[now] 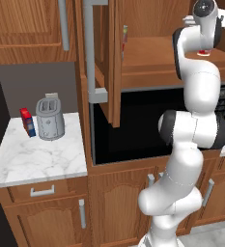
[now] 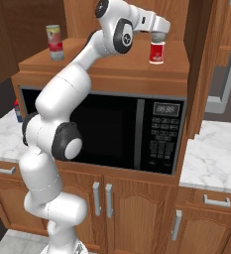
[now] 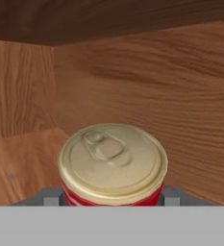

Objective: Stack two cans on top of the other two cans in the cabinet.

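The red can (image 2: pixel 157 52) stands upright on the floor of the open cabinet (image 2: pixel 112 67), long axis vertical, its gold lid with the pull tab facing straight up. It sits toward the right end of the shelf, above the microwave's keypad, well in from the front edge. In the hand view the same can (image 3: pixel 112 166) rises between the two dark finger tips, one showing at each side of its red wall just below the lid, with the cabinet's back wall and a side wall meeting in a corner behind it.

The gripper (image 2: pixel 158 41) comes down on the can from above, the white wrist reaching in from the left. The jaws are spread about a can's width and stand on both sides of the can; whether they actually press on it I cannot tell.

A second can (image 2: pixel 54 42), with a red and yellowish label, stands upright at the far left end of the same shelf, well apart from the first.

The cabinet door (image 1: pixel 104 58) hangs open, its long grey bar handle (image 1: pixel 90 50) running vertically. Directly under the shelf sits a black microwave (image 2: pixel 112 131). On the white marble counter (image 1: pixel 36 154) to the left stand a grey toaster (image 1: pixel 49 119) and, just beside it, a small red and blue box (image 1: pixel 28 121). Low wooden cupboards with short silver handles (image 2: pixel 101 198) run beneath.
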You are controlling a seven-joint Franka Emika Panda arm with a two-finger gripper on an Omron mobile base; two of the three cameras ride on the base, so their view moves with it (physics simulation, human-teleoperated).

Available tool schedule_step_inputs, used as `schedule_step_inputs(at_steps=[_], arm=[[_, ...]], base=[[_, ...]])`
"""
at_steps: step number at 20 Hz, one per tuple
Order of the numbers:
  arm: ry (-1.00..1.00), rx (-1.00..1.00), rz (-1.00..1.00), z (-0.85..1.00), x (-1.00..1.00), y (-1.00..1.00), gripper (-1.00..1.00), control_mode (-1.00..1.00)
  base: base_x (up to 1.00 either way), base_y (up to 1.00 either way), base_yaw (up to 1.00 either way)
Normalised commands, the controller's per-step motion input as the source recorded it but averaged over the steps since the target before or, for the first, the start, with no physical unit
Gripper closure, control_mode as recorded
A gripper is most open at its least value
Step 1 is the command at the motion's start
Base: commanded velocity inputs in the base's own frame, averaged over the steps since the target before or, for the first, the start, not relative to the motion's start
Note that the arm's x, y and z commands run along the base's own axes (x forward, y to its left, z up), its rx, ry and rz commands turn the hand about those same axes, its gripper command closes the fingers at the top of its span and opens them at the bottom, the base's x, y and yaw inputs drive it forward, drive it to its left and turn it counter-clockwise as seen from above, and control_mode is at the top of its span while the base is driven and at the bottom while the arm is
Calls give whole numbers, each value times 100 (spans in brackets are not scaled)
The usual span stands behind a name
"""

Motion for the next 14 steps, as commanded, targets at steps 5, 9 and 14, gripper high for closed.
schedule_step_inputs(at_steps=[5,9,14], arm=[[9,2,0,-2,11,-4,100,-100],[6,3,0,-2,4,-6,100,-100],[1,3,0,-6,-2,-8,-100,-100]], base=[[0,0,0],[0,0,0],[0,0,0]])
